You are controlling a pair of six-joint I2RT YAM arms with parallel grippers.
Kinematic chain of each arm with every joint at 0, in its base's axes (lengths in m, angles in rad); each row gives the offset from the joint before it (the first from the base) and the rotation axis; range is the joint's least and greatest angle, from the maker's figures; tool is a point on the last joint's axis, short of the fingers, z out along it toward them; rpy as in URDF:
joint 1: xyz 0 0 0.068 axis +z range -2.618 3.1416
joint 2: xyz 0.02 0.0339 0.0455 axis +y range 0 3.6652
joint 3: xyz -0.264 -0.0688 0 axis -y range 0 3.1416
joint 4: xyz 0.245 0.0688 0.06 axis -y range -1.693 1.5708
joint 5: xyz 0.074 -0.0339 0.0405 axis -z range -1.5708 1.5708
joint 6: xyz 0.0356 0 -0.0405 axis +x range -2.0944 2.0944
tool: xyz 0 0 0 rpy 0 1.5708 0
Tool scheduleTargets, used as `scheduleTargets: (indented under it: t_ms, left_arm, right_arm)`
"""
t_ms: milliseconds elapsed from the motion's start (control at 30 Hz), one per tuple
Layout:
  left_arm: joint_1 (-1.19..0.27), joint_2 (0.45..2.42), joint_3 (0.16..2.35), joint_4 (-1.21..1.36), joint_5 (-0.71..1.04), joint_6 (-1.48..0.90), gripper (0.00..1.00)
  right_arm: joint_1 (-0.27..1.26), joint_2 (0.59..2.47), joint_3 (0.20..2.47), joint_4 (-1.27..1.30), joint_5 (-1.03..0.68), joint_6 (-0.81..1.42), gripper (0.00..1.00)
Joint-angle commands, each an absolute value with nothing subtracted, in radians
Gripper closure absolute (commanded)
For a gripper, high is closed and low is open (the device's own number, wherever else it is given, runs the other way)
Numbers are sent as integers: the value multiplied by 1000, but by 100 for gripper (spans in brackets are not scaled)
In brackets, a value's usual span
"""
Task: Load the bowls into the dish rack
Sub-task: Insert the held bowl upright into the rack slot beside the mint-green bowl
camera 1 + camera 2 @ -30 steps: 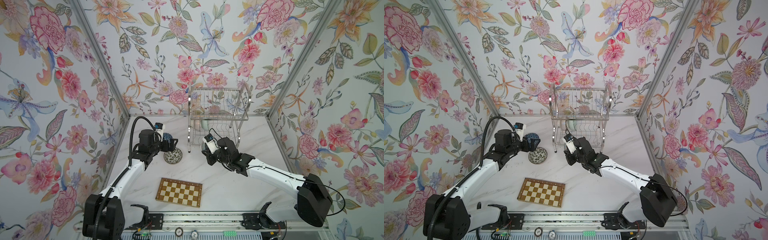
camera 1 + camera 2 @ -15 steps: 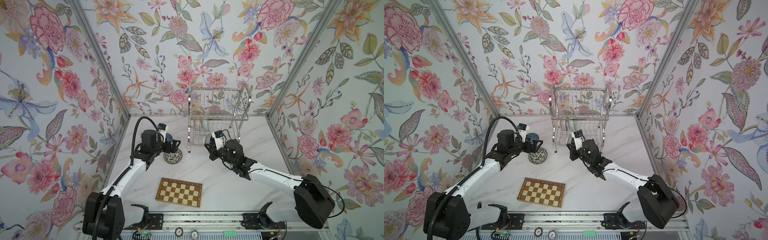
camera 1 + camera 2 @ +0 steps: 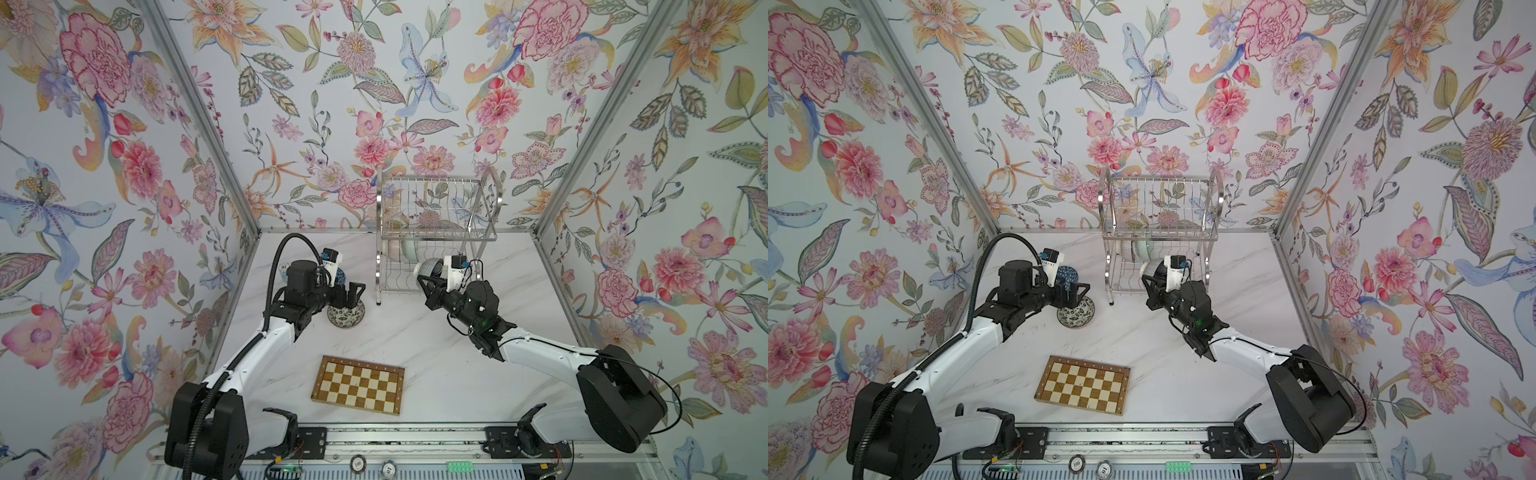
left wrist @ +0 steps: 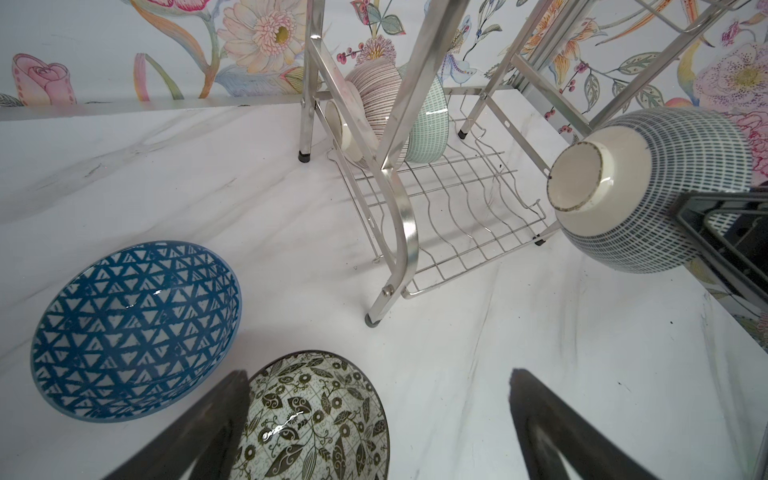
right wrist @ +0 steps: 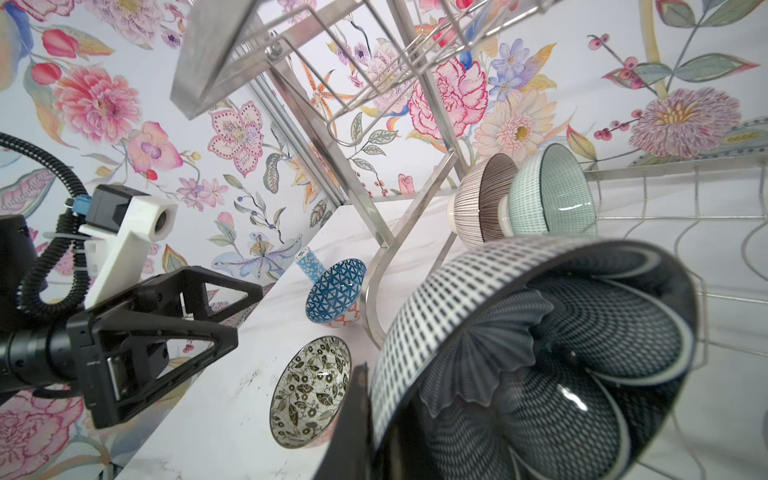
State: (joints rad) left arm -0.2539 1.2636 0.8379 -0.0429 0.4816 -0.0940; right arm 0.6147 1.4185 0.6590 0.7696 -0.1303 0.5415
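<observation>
Steel wire forms the two-tier dish rack [image 3: 439,238] [image 3: 1158,238], which is set at the back of the white marble table [image 3: 436,365] in both top views. In its lower tier, at the left end, two bowls are stood on edge: the pink-lined bowl [image 3: 392,250] and, just beside it, the pale green bowl [image 3: 409,252]. At the front of that tier the dark navy bowl [image 3: 430,266] is held tipped on edge, clear of the table, its rim pinched by the right gripper [image 3: 424,280]. The left gripper [image 3: 353,296] is spread wide and grips nothing, just over the black-and-white floral bowl [image 3: 346,316]. The blue lattice bowl [image 3: 1068,273] is largely hidden behind it. A checkered board [image 3: 358,384] is laid nearer the front.

In the left wrist view the blue lattice bowl [image 4: 133,328] and the floral bowl [image 4: 320,419] are seen upright, side by side on the table, apart from the rack's foot. The navy bowl's outside [image 4: 648,187] is shown white with rows of dark dashes and a cream foot ring.

In the right wrist view its inside [image 5: 540,365] is patterned with dark meshed petals. Whether it touches the rack's wavy wires cannot be told. An orange-red pattern is seen on the lattice bowl's outside [image 5: 345,320].
</observation>
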Motion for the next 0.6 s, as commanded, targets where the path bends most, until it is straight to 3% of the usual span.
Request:
scheduleTargets:
  t_ms: [0,567]
  left_arm:
    - [-265,1270,825,-46,496,-71,1]
    - [-275,1269,827,-48,498,-68,1]
  right_arm:
    - [602,1452,635,991,-156,665,100]
    - [517,1622,664,1233,-248,980,100]
